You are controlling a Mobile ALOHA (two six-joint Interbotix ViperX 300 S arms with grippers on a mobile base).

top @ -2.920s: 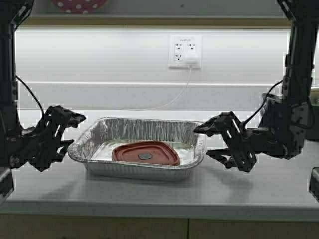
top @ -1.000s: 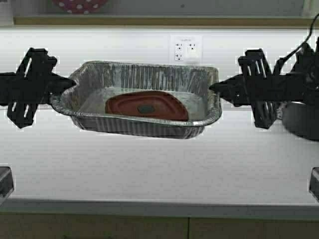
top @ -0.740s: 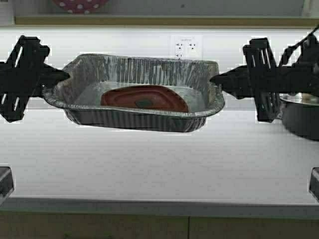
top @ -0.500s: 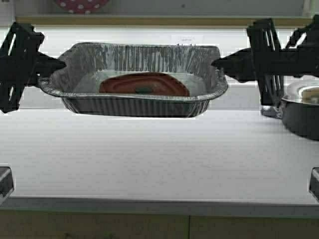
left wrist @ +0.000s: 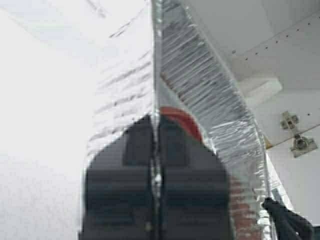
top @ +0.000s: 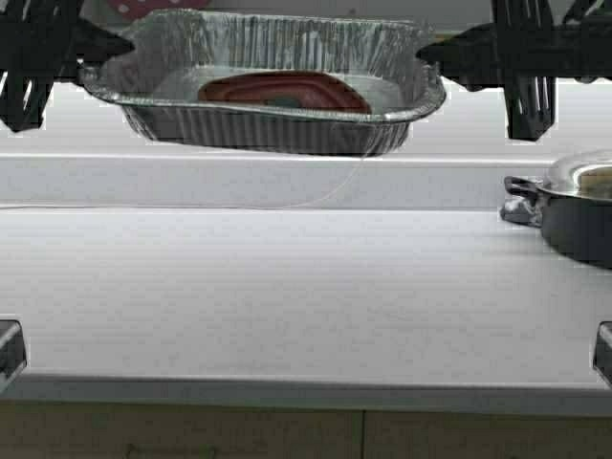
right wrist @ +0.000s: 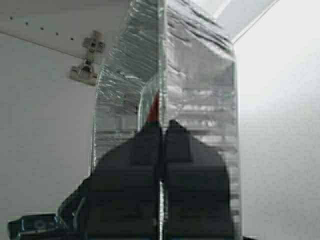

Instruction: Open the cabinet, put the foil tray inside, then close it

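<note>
1. Dark pot with shiny steel lid (top: 574, 206) on white countertop (top: 287, 296) at right edge, well below and right of tray; thin white cord (top: 287, 203) along backsplash.
2. Shallow rectangular silver foil tray (top: 277, 91) held high above countertop, roughly level; ribbed sides, rolled rim, flat reddish piece (top: 284, 92) on its bottom.
3. Left gripper (left wrist: 156, 165) pinched tight on tray's left rim.
4. Right gripper (right wrist: 161, 165) likewise clamped on right rim.
5. Metal hinge (right wrist: 86, 62) on pale panel behind, probably cabinet interior.
</note>
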